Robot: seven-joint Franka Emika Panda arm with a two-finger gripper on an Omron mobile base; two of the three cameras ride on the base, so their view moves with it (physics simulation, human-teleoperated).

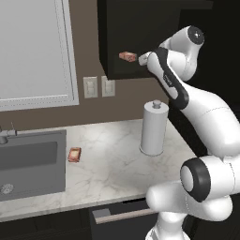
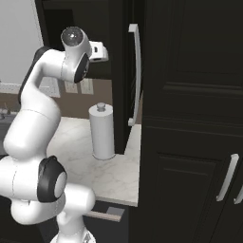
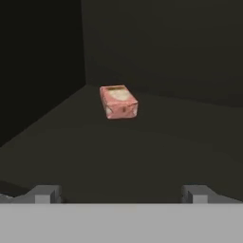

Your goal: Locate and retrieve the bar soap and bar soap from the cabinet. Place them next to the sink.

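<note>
While one bar soap lies on the tabletop beside the sink, I hold the tool open and empty, facing the other bar soap on the cabinet shelf.

Brown wall, window, marble counter, dark tall cabinetry

Reddish-orange bar soap on black cabinet shelf; white-grey marbled counter.
</note>
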